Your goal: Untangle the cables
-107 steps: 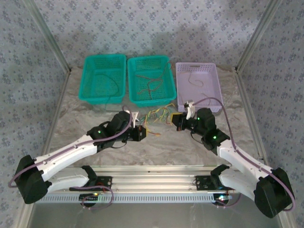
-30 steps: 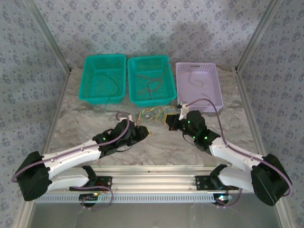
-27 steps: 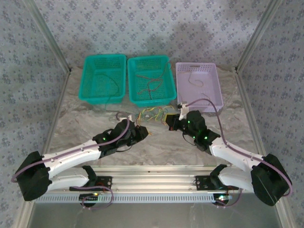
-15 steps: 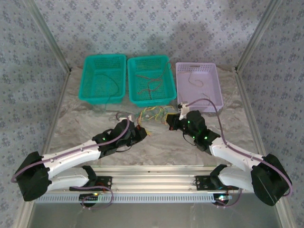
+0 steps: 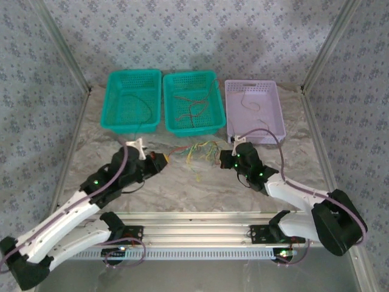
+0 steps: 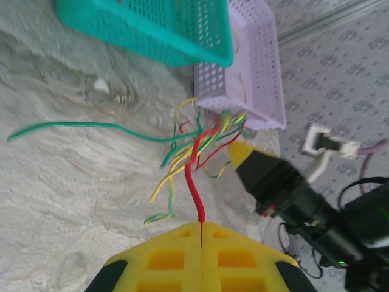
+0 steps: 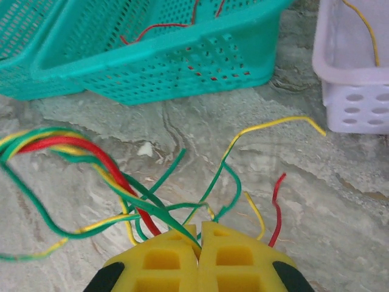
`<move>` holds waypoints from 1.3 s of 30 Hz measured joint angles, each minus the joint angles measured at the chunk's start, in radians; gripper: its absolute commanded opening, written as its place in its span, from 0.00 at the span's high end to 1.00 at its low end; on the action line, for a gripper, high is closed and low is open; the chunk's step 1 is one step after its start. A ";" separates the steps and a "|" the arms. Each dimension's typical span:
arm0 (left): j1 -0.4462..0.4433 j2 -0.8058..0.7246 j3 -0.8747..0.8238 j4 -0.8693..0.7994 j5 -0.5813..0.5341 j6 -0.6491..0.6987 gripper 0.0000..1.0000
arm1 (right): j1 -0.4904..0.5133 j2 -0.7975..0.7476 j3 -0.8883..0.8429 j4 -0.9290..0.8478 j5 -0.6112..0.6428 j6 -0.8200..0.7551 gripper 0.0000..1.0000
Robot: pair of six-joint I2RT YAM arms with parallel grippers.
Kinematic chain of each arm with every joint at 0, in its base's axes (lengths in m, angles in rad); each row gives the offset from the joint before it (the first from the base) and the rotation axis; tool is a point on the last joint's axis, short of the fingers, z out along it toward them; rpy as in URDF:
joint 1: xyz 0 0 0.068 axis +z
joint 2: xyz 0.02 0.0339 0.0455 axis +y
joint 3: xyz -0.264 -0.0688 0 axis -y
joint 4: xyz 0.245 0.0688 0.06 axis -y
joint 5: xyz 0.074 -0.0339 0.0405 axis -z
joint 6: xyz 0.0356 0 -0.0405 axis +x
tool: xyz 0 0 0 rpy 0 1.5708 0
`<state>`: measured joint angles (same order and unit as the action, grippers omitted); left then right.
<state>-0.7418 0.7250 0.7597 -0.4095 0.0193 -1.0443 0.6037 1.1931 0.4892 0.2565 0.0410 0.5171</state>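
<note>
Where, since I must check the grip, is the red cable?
In the left wrist view, the red cable runs from the shut left gripper up into the tangle of cables beside the right gripper, near the lilac basket.

Soft, even overhead light washes the marbled counter (image 5: 200,188), leaving only faint shadows and one dim patch on the patterned back wall (image 5: 243,42). No harsh glare. In the left wrist view the cables (image 6: 206,137) smear with motion blur; the right wrist view is sharper.
</note>
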 measured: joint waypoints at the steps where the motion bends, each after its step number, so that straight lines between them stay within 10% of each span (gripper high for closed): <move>1: 0.030 -0.018 0.022 -0.026 0.003 0.016 1.00 | -0.005 0.006 -0.001 -0.003 0.000 0.000 1.00; 10: 0.219 -0.033 0.182 -0.171 0.057 0.146 1.00 | -0.012 0.025 -0.019 0.004 -0.037 -0.002 1.00; 20: 0.124 0.188 0.101 -0.065 0.251 0.190 0.43 | 0.023 -0.034 -0.068 0.048 -0.133 -0.032 1.00; 39: -0.058 0.262 -0.128 -0.027 0.198 0.212 0.44 | 0.030 -0.101 -0.051 0.054 -0.170 -0.037 1.00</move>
<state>-0.7998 0.9874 0.6319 -0.4366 0.2169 -0.8318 0.6338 1.0916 0.4377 0.3107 -0.1291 0.4801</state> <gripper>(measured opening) 0.559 0.051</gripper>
